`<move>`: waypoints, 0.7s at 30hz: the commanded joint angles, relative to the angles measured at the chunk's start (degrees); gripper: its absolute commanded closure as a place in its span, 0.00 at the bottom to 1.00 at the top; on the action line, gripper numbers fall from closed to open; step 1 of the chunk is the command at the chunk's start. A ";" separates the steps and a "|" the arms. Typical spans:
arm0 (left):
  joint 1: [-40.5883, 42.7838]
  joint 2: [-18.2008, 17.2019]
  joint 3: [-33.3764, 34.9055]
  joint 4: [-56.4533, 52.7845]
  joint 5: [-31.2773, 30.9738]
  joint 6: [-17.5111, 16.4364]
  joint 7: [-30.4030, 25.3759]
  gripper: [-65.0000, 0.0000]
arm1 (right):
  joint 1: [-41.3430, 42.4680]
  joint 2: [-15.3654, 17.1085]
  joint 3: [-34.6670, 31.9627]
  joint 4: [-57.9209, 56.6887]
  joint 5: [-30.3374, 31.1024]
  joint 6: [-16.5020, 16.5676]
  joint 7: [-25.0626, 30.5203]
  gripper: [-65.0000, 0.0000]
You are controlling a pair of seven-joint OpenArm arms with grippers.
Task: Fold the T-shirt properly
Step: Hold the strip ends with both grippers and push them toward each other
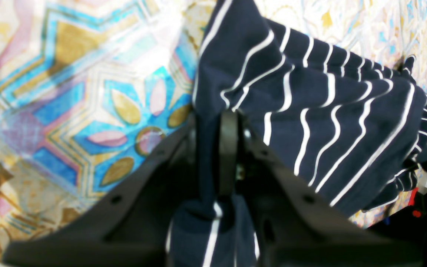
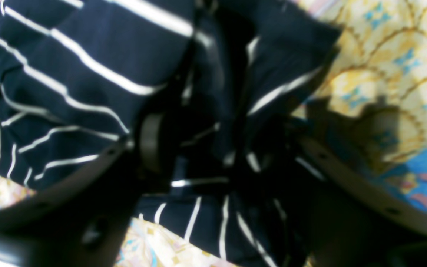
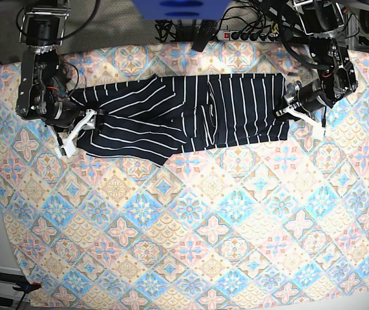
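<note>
Patterned tablecloth [image 3: 190,245] (pastel diamonds); power strip [image 3: 249,35] behind it.

The T-shirt [image 3: 184,113] spans the tablecloth's [image 3: 190,239] far strip, with cables [image 3: 249,29] beyond the far edge; the near half lies open.

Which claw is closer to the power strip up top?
The left one. The left claw grips the T-shirt's end, fairly near the power strip; the right claw is open over the other end, far across the tablecloth.

Base view looks straight down from afar; both wrist views sit close over the T-shirt [image 3: 184,116].
</note>
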State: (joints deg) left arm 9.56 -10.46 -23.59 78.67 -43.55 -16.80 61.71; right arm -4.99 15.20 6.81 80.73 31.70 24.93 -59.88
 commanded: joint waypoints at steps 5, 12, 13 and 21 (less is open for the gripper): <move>-0.46 -0.84 -0.19 0.67 -0.80 -0.39 -0.39 1.00 | -0.32 0.93 2.64 1.25 6.41 0.43 0.76 0.28; -0.46 -0.84 -0.19 0.67 -0.71 -0.39 -0.39 1.00 | -1.03 1.11 7.83 1.34 6.76 0.43 0.40 0.27; -0.46 -0.84 -0.19 0.67 -0.71 -0.39 -0.39 1.00 | -1.03 1.11 7.92 1.43 6.93 0.43 0.40 0.27; -0.46 -0.84 -0.19 0.67 -0.71 -0.39 -0.39 1.00 | -3.49 0.67 5.28 6.79 7.20 0.43 -0.56 0.27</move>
State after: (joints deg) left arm 9.54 -10.50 -23.59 78.67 -43.53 -16.80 61.69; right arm -9.45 15.33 12.03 86.35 37.74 24.88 -61.19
